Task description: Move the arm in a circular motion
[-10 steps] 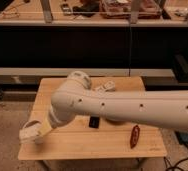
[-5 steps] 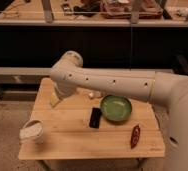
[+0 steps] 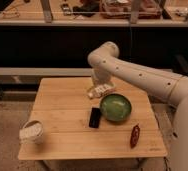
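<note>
Since the earlier frames, the arm [image 3: 137,75] had swung its elbow from the bench's left side toward the back centre, and its tip had travelled away from the white cup [image 3: 32,131] at the front left corner. At this moment the arm reached in from the right edge of the view, bent at a rounded joint above the far edge of the bench [image 3: 62,110], and dropped down so that the tool [image 3: 100,91] hung well above the wood just behind the green bowl [image 3: 115,107]. Whether the tool was apart or together could not be told. The bowl and the black phone [image 3: 94,117] lay toward the front from the tool, the cup well apart to the front left, and a red object [image 3: 135,135] sat near the right front. Continuing the circle would likely carry the tip rightward and forward past the bowl.
</note>
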`<state>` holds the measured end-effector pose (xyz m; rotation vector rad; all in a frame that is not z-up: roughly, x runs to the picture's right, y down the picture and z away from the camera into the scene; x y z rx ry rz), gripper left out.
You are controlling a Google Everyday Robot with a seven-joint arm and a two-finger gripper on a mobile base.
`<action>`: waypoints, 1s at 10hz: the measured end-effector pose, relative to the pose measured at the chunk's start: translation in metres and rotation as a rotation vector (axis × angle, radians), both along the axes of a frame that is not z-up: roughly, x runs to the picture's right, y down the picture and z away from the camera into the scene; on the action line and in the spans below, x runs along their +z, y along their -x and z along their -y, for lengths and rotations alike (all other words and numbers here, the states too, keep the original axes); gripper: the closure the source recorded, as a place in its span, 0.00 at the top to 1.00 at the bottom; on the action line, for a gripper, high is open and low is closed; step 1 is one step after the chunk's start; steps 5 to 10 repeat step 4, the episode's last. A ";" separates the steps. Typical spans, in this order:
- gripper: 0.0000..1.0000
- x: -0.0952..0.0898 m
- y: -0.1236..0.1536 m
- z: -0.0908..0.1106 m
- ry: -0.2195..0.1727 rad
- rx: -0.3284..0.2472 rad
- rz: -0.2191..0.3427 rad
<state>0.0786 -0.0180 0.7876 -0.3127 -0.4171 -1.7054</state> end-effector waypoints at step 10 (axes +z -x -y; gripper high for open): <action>0.80 0.002 -0.094 -0.009 0.037 0.162 -0.090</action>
